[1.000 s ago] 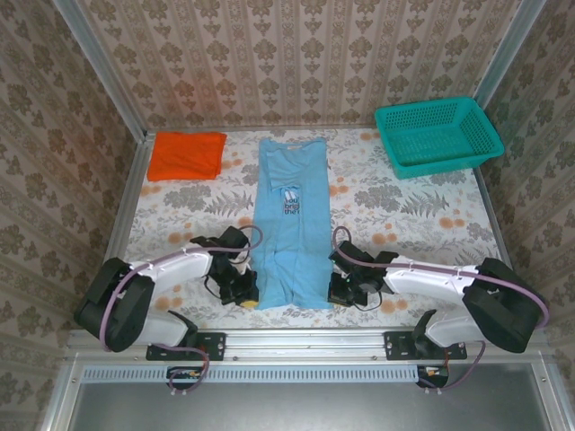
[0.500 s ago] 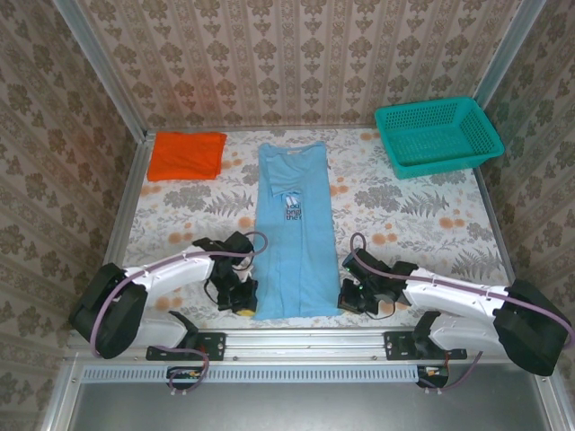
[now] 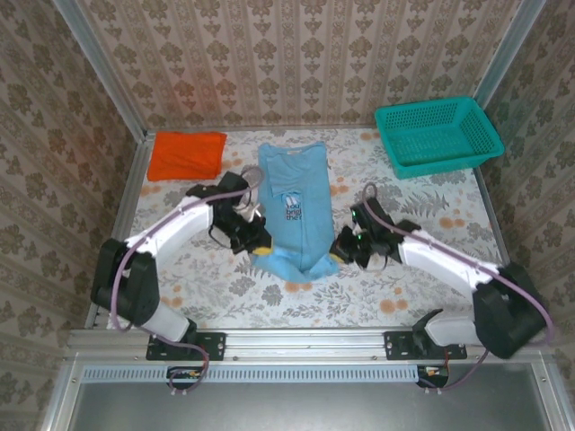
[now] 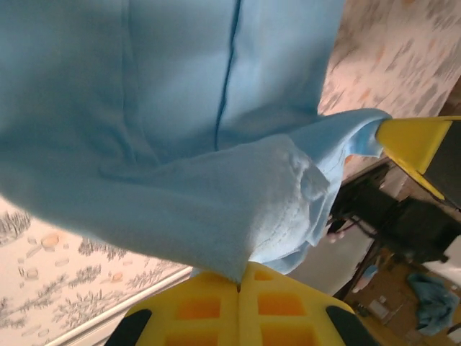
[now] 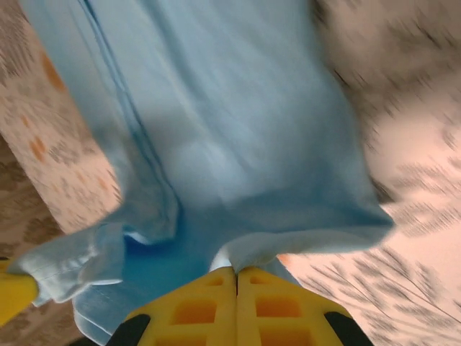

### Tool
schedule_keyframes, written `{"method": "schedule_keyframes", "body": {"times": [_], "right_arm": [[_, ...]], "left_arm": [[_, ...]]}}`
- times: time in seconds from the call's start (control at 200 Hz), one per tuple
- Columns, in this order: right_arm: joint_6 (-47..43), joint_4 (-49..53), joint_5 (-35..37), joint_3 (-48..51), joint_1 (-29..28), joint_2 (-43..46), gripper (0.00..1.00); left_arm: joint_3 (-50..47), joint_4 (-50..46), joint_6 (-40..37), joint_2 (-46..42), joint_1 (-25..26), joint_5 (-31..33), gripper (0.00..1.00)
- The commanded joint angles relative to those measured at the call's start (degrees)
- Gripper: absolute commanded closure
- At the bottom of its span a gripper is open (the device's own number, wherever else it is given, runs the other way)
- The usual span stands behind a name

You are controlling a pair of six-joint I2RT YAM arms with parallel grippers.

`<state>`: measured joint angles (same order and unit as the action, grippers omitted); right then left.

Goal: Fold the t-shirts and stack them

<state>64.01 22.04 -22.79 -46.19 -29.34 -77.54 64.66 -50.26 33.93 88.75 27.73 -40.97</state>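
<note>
Judged about halfway. Already folded into a flat rectangle and lying at the far left corner of the bench (image 3: 404, 287): orange shirt (image 3: 186, 154). Caught in mid-fold down the middle of the bench, well apart from the orange shirt: blue shirt (image 3: 292, 202), with collar end and chest print flat on the far side and near hem lifted and bunched between the two arms. Left to do, going by this: carrying the hem over toward the collar, flattening, perhaps one more fold, then stacking with the orange shirt. Standing at the far right corner, apart from all this: basket (image 3: 437, 135). As for the left tool (image 3: 256, 244): pressed together on the left corner of the hem, yellow pads (image 4: 209, 306) flat against each other in the left wrist view, cloth pinched out of the seam between them. Same for the right tool (image 3: 343, 247): pads (image 5: 274, 310) pressed together, pinching the right corner of the hem, cloth spreading away from the seam in the right wrist view. Raised at both corners, with slack sagging between; cannot tell whether that sagging middle touches the bench. Likely to slip if pulled unevenly, given so thin a bite on soft cloth.
</note>
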Motion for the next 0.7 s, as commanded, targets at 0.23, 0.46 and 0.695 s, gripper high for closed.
{"method": "schedule_keyframes", "body": {"times": [0.23, 0.46, 0.695], "right_arm": [[-4.6, 3.4, -2.8, -24.3, 7.5, -22.9, 1.0], [-3.4, 4.9, -3.3, -31.4, 10.7, -31.6, 1.0], [-2.3, 5.2, -4.9, -36.1, 13.7, -36.1, 1.0]], "left_arm": [[21.6, -3.5, -4.5, 17.3, -10.9, -1.0, 1.0], [23.2, 1.5, -2.7, 25.2, -13.9, -5.9, 1.0], [25.6, 4.1, -1.2, 29.5, -14.4, -6.4, 1.0]]}}
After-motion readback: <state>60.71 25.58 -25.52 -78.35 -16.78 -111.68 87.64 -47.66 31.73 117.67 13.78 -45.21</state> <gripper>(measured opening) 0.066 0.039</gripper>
